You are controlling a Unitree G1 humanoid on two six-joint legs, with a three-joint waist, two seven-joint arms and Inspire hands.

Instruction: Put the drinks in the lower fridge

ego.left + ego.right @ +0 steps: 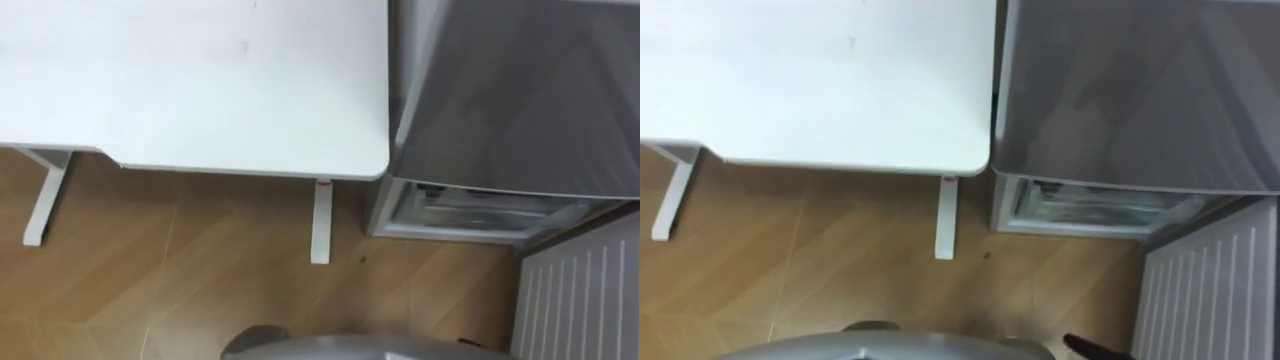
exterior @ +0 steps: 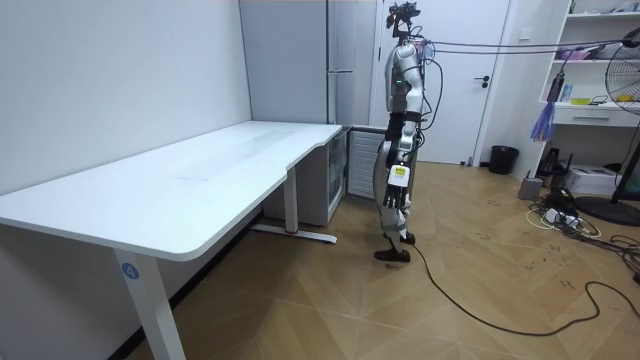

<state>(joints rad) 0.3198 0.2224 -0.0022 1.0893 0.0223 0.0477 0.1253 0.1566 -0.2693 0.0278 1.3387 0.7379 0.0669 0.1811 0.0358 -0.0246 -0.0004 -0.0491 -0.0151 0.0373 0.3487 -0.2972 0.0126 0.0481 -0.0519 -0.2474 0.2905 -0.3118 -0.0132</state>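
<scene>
Left eye view: the white surface [image 1: 200, 80] ends with its right edge against the grey fridge [image 1: 520, 90]. The lower fridge [image 1: 470, 212] is open, door [image 1: 585, 295] swung out over the floor. Room view: the robot stands before the fridge, left robot hand [image 2: 394, 197] hanging by its thigh, grip unclear. I cannot tell where the drinks are.

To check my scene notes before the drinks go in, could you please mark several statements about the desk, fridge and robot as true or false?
1. The lower door of the fridge stands open. True.
2. A drink stands on the desk. False: the desk top is bare.
3. The robot kneels at the fridge. False: it stands upright before it.
4. The desk's end sits beside the fridge. True.
5. The fan stands on the desk. False: it stands on the floor at the room view's right.
</scene>
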